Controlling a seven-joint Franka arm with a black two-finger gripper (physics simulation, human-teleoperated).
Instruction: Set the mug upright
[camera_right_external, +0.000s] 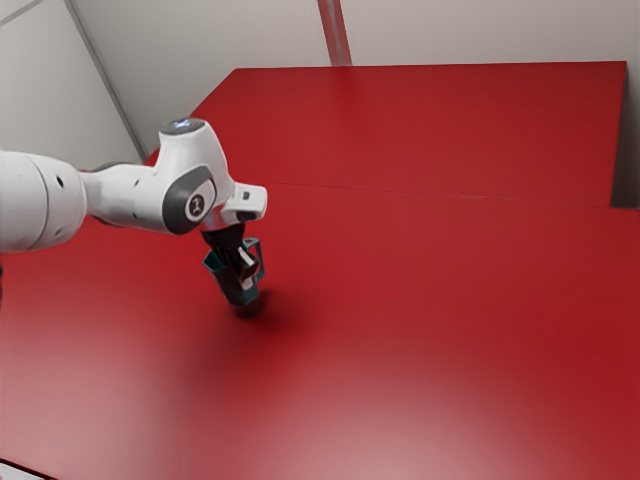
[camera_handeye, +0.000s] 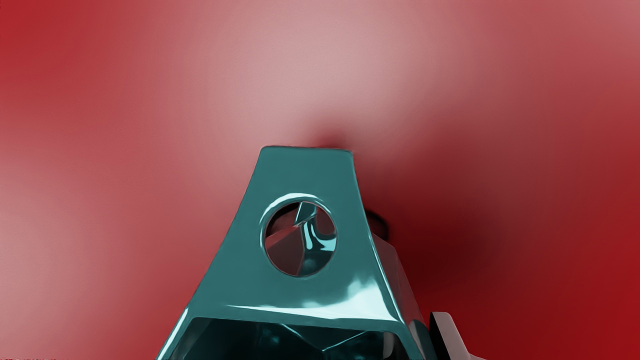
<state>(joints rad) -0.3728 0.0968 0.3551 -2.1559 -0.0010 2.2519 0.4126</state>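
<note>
Claw: closed with mug wall apparently pinched | Mug: there in its grip, leaning, base low over bench | Handling: looks stiff, probably light; gloss could slip, maybe chip! | Best hold: wall, clear of handle

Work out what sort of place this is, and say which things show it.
Probably a bare robot test room: a white robot arm reaches over a broad red table, and the wall behind is plain and pale.
</note>
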